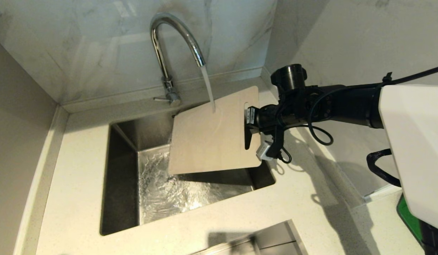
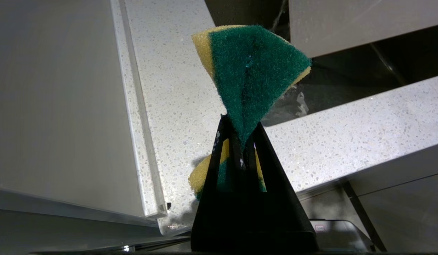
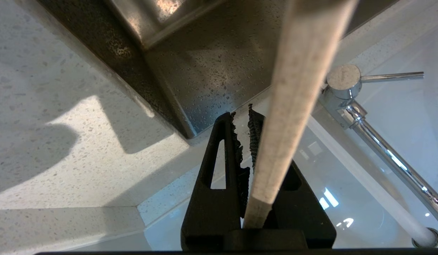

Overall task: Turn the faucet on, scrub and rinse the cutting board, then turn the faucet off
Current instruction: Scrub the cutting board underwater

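The faucet [image 1: 176, 46] is on, and water pours from its spout onto the cutting board [image 1: 213, 134]. The right tool [image 1: 248, 131] is pinched tight on the board's edge, close to the slot handle, and holds it tilted over the steel sink [image 1: 123, 184]. The board's low end hangs above the wet sink floor, where the water runs off and splashes. In the right wrist view the board [image 3: 296, 92] shows edge-on between the black fingers [image 3: 219, 166], with the faucet's base and side lever [image 3: 392, 75] just beyond.

The left tool [image 2: 242, 141] is out of the head view, above the speckled counter [image 2: 176, 92]. It is squeezed shut on a green and yellow sponge [image 2: 254, 71], which folds up between its fingers.

This looks like the rinsing step. Next, the board likely needs to be moved under the stream so water reaches all of it. After that the lever must be pushed to stop the water.
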Tool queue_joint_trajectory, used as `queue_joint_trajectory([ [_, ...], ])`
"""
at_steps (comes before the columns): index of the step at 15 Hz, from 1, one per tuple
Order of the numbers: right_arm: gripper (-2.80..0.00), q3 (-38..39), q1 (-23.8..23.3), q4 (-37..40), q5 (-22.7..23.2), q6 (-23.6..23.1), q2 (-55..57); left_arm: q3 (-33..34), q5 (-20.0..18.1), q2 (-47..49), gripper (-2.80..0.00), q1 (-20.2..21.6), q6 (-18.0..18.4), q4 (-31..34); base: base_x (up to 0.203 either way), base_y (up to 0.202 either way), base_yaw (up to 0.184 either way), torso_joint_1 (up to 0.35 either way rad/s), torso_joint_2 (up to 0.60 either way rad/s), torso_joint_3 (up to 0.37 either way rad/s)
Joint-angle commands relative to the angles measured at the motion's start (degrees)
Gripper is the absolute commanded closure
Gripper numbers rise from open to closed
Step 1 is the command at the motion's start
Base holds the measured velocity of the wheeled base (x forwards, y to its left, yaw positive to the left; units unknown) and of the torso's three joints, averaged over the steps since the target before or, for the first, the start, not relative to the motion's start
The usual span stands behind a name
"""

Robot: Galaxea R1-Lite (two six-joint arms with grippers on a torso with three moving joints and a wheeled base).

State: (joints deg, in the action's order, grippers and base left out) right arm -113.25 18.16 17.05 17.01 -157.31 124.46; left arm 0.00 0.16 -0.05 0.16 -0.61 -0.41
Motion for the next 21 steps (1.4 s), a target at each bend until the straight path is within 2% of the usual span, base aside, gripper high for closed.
queue_joint_trajectory([
  [1,0.0,-0.13,-0.22,-0.5,0.04,-0.83,0.17,0.09,0.02,0.05,0.0,0.02,-0.01,-0.03,0.0,0.0,0.0,0.0,0.0,0.0],
  [12,0.0,-0.04,-0.14,-1.05,0.13,-0.83,-0.18,0.09,0.02,0.05,0.0,0.02,-0.01,-0.03,0.0,0.0,0.0,0.0,0.0,0.0],
  [16,0.0,0.82,0.8,1.25,0.05,-0.83,-2.31,0.09,0.02,0.05,0.0,0.02,-0.01,-0.03,0.0,0.0,0.0,0.0,0.0,0.0],
  [18,0.0,2.66,1.97,2.2,0.0,-0.83,-4.56,0.09,0.02,0.05,0.0,0.02,-0.01,-0.03,0.0,0.0,0.0,0.0,0.0,0.0],
  [21,0.0,9.55,4.1,2.1,-0.12,-0.83,-10.42,0.09,0.02,0.05,0.0,0.02,-0.01,-0.03,0.0,0.0,0.0,0.0,0.0,0.0],
])
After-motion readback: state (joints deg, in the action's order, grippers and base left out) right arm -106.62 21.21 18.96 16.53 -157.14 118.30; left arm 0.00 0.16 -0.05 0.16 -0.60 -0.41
